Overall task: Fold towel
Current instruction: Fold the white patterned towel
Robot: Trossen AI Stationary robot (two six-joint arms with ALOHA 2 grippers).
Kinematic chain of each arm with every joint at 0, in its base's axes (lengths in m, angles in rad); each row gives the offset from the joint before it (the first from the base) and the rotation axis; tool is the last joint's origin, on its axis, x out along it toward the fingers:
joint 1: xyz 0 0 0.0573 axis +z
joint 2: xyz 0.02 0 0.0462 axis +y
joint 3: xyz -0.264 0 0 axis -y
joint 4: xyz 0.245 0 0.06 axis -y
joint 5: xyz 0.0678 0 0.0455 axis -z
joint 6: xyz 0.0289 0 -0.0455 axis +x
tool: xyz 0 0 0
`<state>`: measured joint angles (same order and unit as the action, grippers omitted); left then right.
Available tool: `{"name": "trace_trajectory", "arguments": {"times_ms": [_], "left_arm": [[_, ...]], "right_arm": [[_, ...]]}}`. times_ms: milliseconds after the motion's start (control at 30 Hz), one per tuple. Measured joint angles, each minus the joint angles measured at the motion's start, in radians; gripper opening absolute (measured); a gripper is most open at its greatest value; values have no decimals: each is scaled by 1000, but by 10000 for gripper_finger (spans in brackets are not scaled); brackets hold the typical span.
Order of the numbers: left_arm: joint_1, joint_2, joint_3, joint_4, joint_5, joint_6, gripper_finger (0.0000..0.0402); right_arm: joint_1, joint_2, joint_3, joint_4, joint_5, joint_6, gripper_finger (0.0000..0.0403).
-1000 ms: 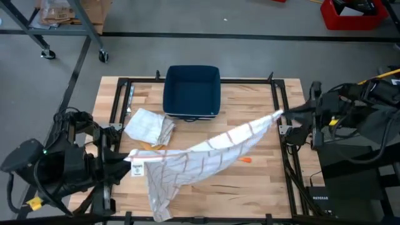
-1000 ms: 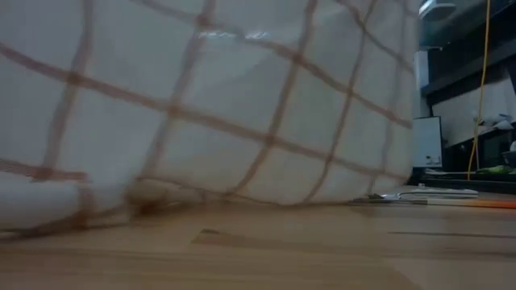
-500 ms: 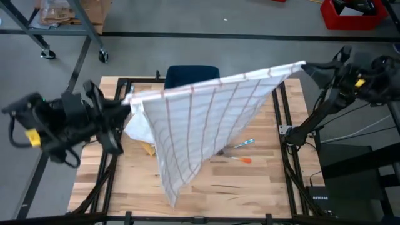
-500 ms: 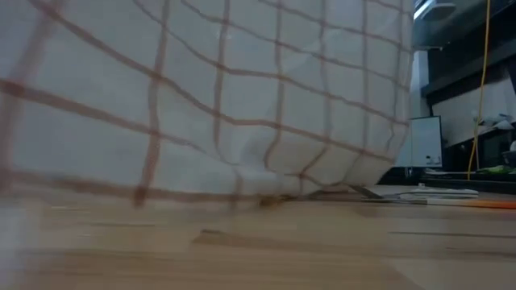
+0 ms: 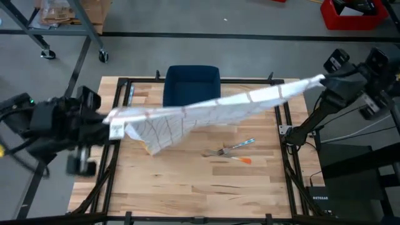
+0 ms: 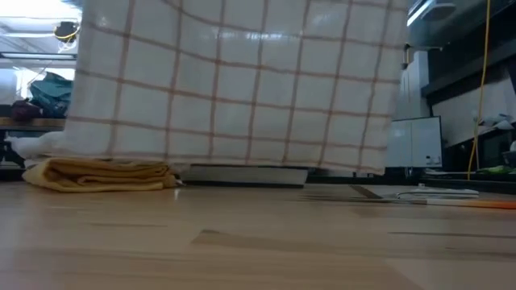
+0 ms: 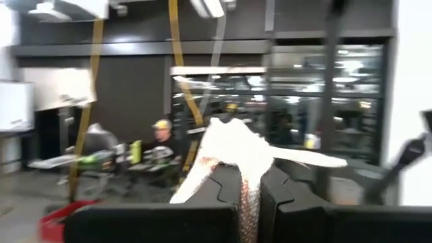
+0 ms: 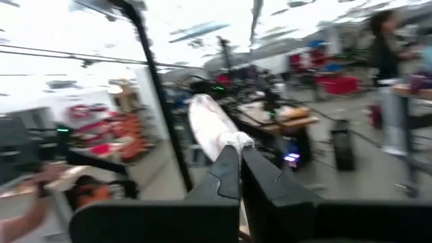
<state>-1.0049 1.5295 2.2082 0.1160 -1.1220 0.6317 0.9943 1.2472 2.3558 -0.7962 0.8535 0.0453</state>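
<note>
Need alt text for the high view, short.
Both grippers, left and right, hold a checked towel stretched above the table. Under it lie a blue bin, a folded cloth and utensils.

The left gripper (image 5: 107,117) is raised at the table's left edge, its fingers (image 7: 226,185) pinched tight together. The right gripper (image 5: 322,79) is lifted beyond the far right corner, fingers (image 8: 229,172) likewise clamped.
</note>
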Motion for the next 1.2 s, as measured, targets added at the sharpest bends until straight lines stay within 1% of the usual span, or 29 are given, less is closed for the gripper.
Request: {"name": "trace_trajectory", "arguments": {"times_ms": [100,233,333,500,567,700,833,900,933,1067,1200], "left_arm": [[-52,6,0,-4,25,19,0],[-117,16,0,2,38,63,0],[-157,32,0,-1,69,85,0],[-206,61,0,6,141,84,0],[-223,73,0,27,155,92,0],[-255,85,0,79,156,161,0],[-278,84,0,107,153,209,0],[-286,84,0,113,131,242,0],[-287,84,0,112,104,256,0],[-287,84,0,105,-68,279,0],[-268,82,0,104,-180,310,0]], "right_arm": [[0,21,0,27,-59,-2,2],[0,67,0,51,-98,-1,2],[0,111,-1,80,-129,0,2],[0,181,-2,173,-222,0,2],[1,206,-1,216,-254,-3,2],[1,244,-2,288,-265,-40,2],[1,256,-1,334,-263,-77,2],[1,256,-1,332,-256,-78,2],[1,256,-1,322,-237,-78,2],[1,254,-1,249,-161,-78,2],[0,249,-1,154,-82,-78,2]]}}
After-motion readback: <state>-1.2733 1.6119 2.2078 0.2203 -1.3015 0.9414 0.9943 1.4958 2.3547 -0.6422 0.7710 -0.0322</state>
